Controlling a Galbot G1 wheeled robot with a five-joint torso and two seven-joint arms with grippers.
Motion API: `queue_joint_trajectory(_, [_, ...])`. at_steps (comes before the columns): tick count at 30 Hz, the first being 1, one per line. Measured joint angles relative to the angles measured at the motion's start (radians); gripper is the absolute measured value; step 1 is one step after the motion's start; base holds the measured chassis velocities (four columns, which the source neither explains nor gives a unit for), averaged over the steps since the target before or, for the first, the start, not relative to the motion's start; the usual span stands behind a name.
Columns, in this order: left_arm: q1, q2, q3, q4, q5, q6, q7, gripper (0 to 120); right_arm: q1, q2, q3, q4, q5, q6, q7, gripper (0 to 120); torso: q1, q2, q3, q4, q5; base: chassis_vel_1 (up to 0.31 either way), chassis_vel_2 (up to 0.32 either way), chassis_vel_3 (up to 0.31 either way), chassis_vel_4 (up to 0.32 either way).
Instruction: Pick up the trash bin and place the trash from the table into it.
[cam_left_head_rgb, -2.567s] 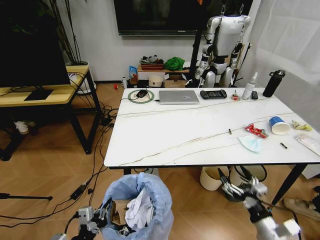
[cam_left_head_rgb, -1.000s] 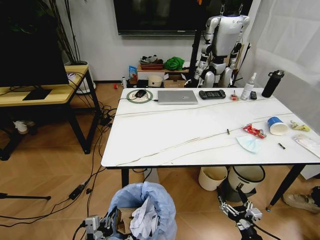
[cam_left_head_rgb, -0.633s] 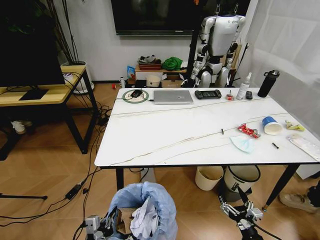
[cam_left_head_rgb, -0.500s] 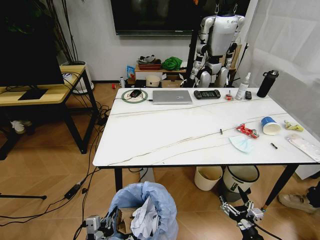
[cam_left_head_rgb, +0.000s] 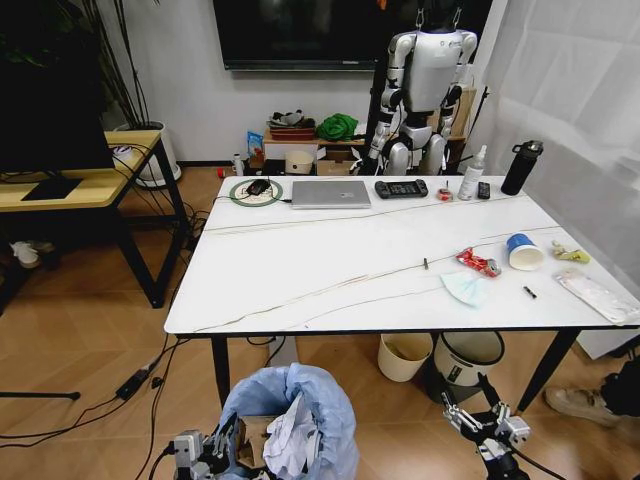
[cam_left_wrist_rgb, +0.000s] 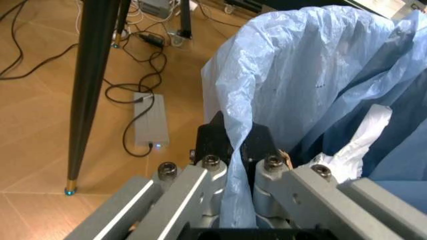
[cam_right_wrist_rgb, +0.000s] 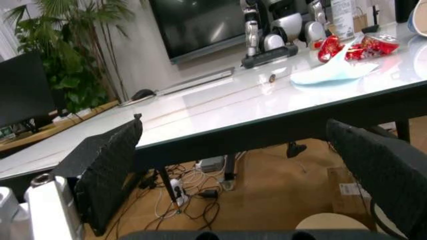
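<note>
Bright, even daylight from the curtained window (cam_left_head_rgb: 560, 70) glares softly off the table (cam_left_head_rgb: 330, 260); wrist foregrounds blur.

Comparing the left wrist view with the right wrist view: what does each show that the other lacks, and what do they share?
Left wrist alone: the left tool shut on the light-blue bag of the trash bin, white paper inside.

Right wrist alone: the right tool open, empty, below the table edge, with the red can on top.

Both: wood floor and floor cables.

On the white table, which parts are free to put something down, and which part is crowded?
The table is bare across its left and middle, between the laptop and the near edge. The right end is crowded: red can, paper cup, wrappers.
</note>
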Motion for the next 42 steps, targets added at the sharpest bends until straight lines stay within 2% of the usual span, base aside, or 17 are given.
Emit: queue_joint_trajectory(42, [0.006,-0.012,0.003,-0.001,0.006,-0.004,0.001,0,-0.001,-0.015,0.008,0.001,0.027,0.005,-0.020,100,0.000,0.000,0.000,0.0000,-0.0001,-0.093,-0.091,0.094,0.093])
